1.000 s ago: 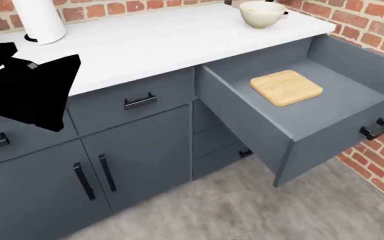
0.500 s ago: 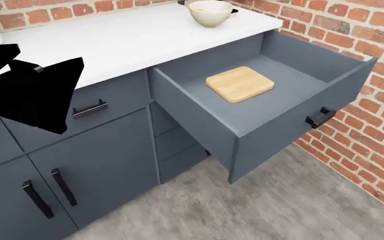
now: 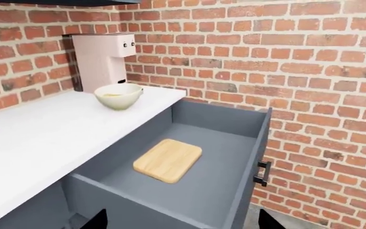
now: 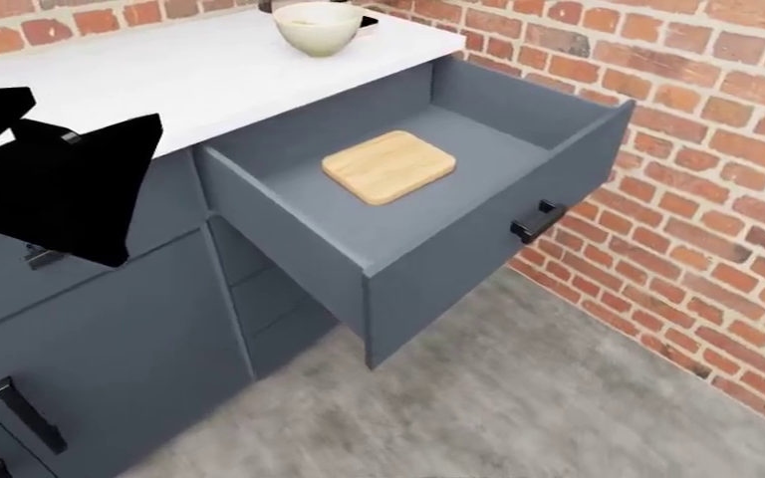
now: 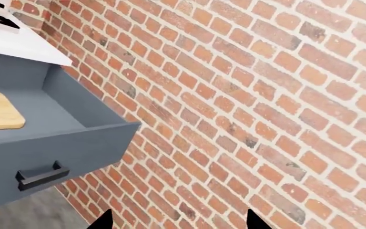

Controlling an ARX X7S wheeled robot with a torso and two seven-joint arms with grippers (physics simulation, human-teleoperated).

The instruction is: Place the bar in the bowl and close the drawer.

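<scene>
The bowl, cream-white, stands on the white counter near the back wall. The drawer is pulled far out, its black handle facing the brick wall. The bar lies in the bowl, its yellow showing. My left gripper hovers open above the drawer's near corner, only its two black fingertips showing. My right gripper is open too, facing the brick wall beside the drawer front, with nothing between its tips. The black left arm fills the head view's left.
A light-wood cutting board lies flat inside the drawer. A pink machine stands behind the bowl. The brick wall runs close along the drawer's right. Grey cabinet doors sit below the counter.
The head view has swung to the right: drawer, board and bowl have slid left in it and more brick wall shows. The left arm keeps its place in the view.
</scene>
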